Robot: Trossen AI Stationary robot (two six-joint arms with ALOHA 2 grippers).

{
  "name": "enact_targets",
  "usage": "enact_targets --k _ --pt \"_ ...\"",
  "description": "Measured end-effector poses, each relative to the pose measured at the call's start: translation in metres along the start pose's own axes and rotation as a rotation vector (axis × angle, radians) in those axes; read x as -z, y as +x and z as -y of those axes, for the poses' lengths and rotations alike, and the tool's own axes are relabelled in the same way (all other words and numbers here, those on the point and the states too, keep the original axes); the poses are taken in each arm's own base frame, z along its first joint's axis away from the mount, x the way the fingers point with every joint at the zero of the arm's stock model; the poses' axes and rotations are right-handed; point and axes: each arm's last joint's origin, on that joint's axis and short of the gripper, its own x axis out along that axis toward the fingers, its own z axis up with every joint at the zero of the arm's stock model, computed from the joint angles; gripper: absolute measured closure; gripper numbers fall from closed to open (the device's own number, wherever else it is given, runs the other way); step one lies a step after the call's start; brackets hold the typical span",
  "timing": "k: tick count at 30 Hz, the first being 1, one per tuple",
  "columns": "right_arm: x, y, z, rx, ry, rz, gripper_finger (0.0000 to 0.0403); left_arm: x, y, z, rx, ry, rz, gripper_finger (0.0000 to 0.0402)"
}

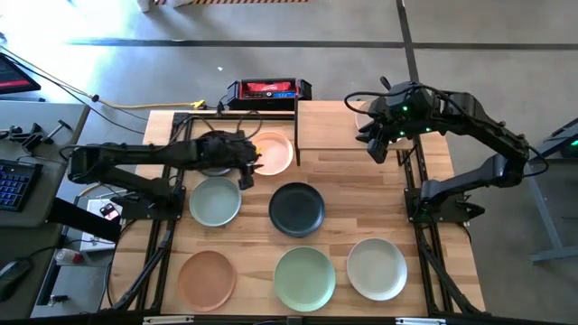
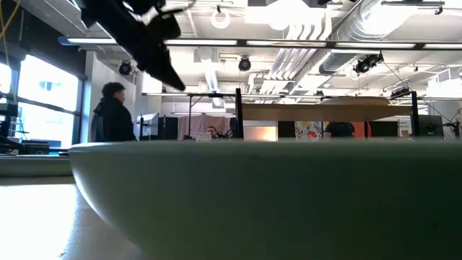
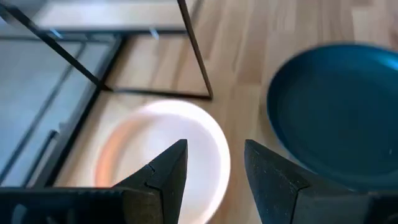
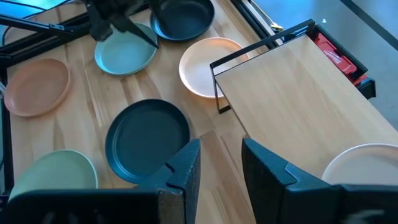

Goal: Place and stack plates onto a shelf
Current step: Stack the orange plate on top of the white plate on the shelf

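The left tool, fingers apart, is held over the near rim of the peach plate, which lies beside the shelf near the far edge of the tabletop. The plate could be pushed against the shelf post (it lies close) and slip from a shallow rim grip. The right tool, also apart and empty, is held over the shelf's right end, where a cream plate lies; a collision there is possible
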Motion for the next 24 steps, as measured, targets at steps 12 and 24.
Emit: enact_targets --k 12,24 --pt "0.000 0.000 0.000 0.001 -0.007 0.000 0.0306 0.022 0.050 0.009 0.029 0.057 -0.200 0.0255" --pt "0.000 0.000 0.000 0.003 -0.008 0.000 0.0306 0.039 0.078 0.015 0.048 0.072 -0.313 0.0255"
